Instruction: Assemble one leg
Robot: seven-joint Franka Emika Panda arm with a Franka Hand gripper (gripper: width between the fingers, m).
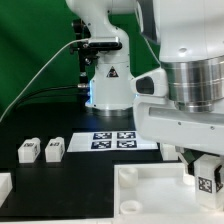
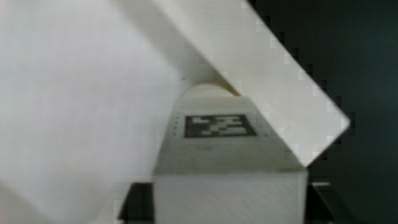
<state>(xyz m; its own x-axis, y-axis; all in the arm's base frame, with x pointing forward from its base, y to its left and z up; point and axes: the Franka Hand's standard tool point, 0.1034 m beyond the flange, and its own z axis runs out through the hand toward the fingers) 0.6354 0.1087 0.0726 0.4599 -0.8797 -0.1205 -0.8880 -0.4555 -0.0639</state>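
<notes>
White leg [image 1: 208, 180] pinched between pincer [image 1: 205, 172] fingers, tag outward, above white tray [image 1: 150, 190] at worktop [image 1: 60, 175] front edge. Two spare legs [image 1: 42, 150] lie close together.

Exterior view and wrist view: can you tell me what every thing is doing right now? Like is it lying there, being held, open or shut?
Gripper: low over the white part, shut on a leg.
Held leg: upright between the fingers, tag showing.
Two loose legs: lying side by side on the table, untouched.
Large white square part: flat on the table, under the gripper.
Marker board: lying flat.
</notes>
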